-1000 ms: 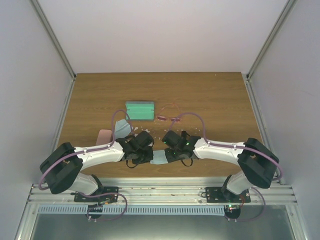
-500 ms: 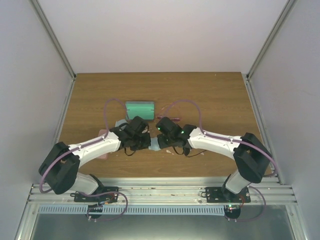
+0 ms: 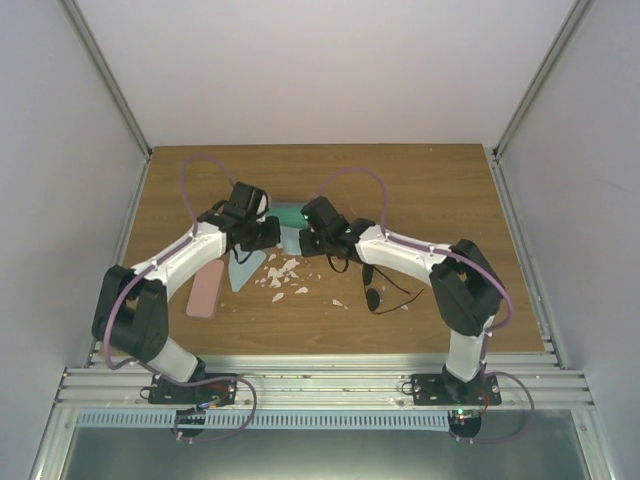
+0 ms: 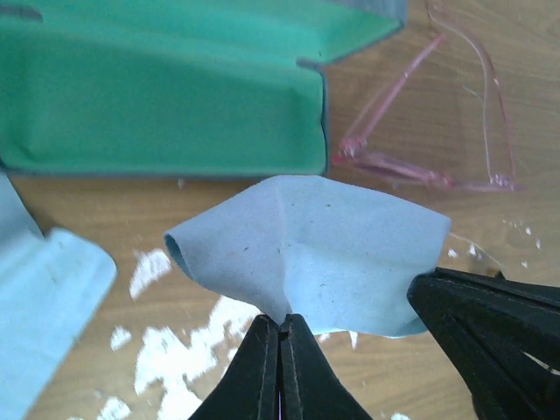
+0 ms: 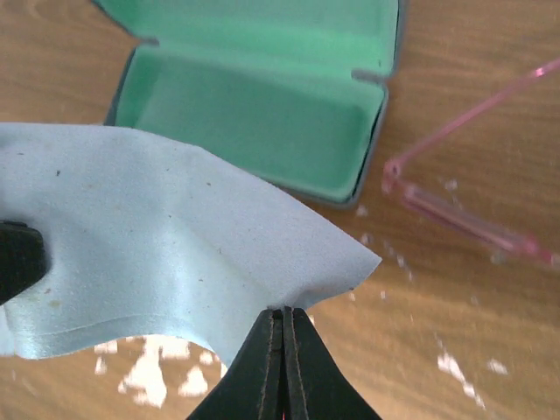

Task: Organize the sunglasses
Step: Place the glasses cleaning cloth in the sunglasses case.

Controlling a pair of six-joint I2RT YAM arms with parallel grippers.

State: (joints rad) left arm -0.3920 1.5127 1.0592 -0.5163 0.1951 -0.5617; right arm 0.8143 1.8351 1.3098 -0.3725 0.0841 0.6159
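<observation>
A light blue cloth (image 4: 324, 245) hangs stretched between both grippers, just in front of the open green-lined case (image 4: 157, 105). My left gripper (image 4: 282, 328) is shut on the cloth's near left edge. My right gripper (image 5: 283, 315) is shut on its right corner (image 5: 350, 262). The pink-framed sunglasses (image 4: 411, 172) lie unfolded on the wood right of the case, also seen in the right wrist view (image 5: 455, 219). The dark sunglasses (image 3: 372, 297) lie on the table under the right forearm. From above, both grippers (image 3: 272, 233) (image 3: 303, 242) meet at the case (image 3: 290, 212).
A second light blue cloth (image 3: 240, 270) lies left of centre, and a pink oblong case (image 3: 205, 288) lies nearer the left arm. White flecks (image 3: 280, 275) are scattered over the wooden table (image 3: 450, 190). Grey walls close in the sides and back.
Both arms have reached away from the near edge toward the green case, carrying the cloth between them. The dark sunglasses and the white flecks now show.
</observation>
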